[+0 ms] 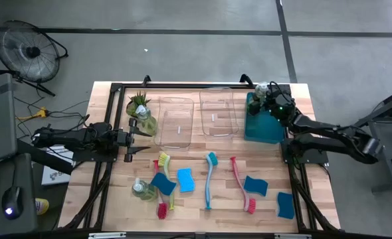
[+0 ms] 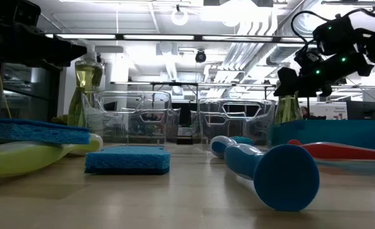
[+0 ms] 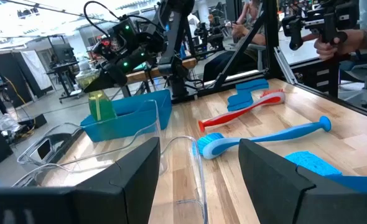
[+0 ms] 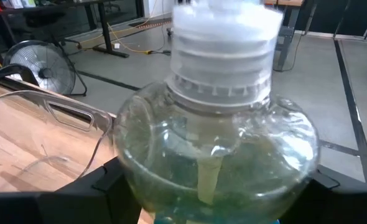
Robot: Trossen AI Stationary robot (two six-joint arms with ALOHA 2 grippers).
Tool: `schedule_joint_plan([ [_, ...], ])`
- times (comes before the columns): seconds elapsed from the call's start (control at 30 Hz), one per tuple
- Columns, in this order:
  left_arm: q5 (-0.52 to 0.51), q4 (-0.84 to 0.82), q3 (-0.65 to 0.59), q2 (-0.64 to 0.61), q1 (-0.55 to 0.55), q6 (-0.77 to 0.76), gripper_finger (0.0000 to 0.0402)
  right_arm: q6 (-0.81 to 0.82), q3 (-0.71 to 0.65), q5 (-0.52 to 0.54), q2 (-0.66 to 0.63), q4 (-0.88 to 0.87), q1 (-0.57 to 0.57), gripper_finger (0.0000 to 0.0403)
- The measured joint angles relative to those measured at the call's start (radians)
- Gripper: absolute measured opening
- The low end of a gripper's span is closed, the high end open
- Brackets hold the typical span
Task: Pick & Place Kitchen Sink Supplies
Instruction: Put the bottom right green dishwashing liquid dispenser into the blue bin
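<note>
My right gripper [image 1: 265, 94] is shut on a small clear bottle of yellowish-green soap [image 4: 214, 149] over the far end of the teal bin [image 1: 273, 129]. In the low view the bottle [image 2: 288, 108] stands upright behind the bin's wall [image 2: 330, 135], which hides its base. My left gripper [image 1: 141, 141] is open and hovers at the table's left, near a second soap bottle [image 1: 146, 123]. A third bottle [image 1: 141, 190], blue sponges [image 1: 185, 179] [image 1: 256, 185] [image 1: 286, 204], a teal brush [image 1: 210, 178], a red brush [image 1: 241, 184] and a yellow-green brush [image 1: 164, 161] lie on the table. My right gripper pinches the soap bottle by its round body [image 4: 140, 155], below the white pump collar [image 4: 224, 56], one finger [image 4: 109, 177] on each side. It comes slanting down from the table's right. The bottle sits upright; whether its base touches the bin's floor is hidden by the bin wall.
Two clear bins [image 1: 176, 123] [image 1: 217, 113] stand side by side at the table's far middle, and a small spiky potted plant [image 1: 139, 102] stands at the far left. A person's hands with a handle show beyond the table [image 3: 333, 31].
</note>
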Motion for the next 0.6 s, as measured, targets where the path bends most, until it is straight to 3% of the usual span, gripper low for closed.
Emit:
schedule_joint_plan([
  [0.33, 0.000, 0.000, 0.000, 0.000, 0.000, 0.000, 0.0213, 0.001, 0.000, -0.030, -0.176, -0.184, 0.000, 0.0273],
  [0.6, 0.000, 0.000, 0.000, 0.000, 0.000, 0.000, 0.0213, 0.002, -0.001, -0.070, -0.232, -0.206, 0.000, 0.0273],
])
